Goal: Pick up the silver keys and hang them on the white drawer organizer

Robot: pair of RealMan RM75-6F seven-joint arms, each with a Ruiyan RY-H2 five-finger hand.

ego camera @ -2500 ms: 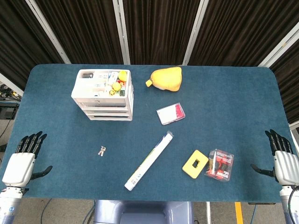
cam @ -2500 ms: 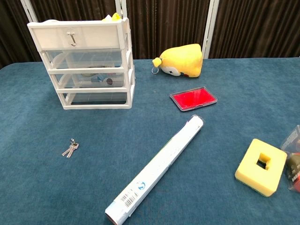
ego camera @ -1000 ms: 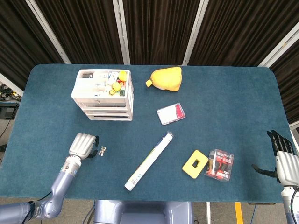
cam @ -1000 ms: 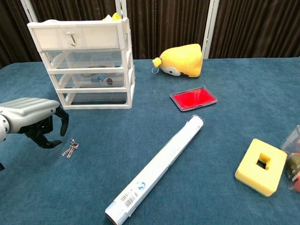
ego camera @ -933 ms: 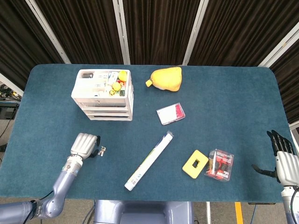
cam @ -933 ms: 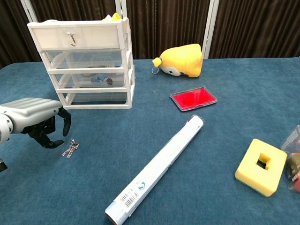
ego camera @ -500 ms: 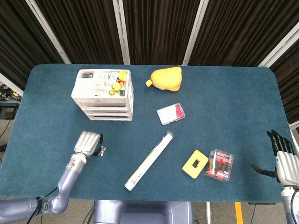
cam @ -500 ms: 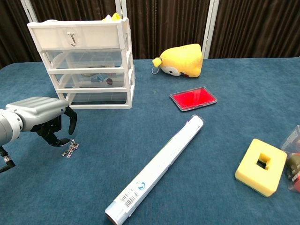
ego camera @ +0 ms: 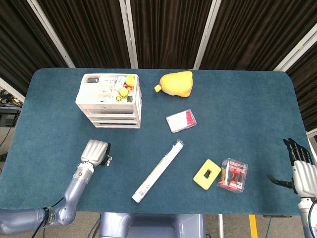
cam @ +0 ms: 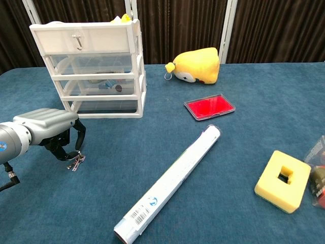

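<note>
the left hand [cam: 48, 129] has slid in from the lower left over the past second and now arches over the silver keys [cam: 75, 162], fingers curled down around the ring; whether they grip it i cannot tell. the keys lie on the blue table [cam: 213, 168], below the white drawer organizer [cam: 91, 68]. the hook [cam: 77, 41] awaits. the right hand [ego camera: 301, 171] idles spread, lower right.
</note>
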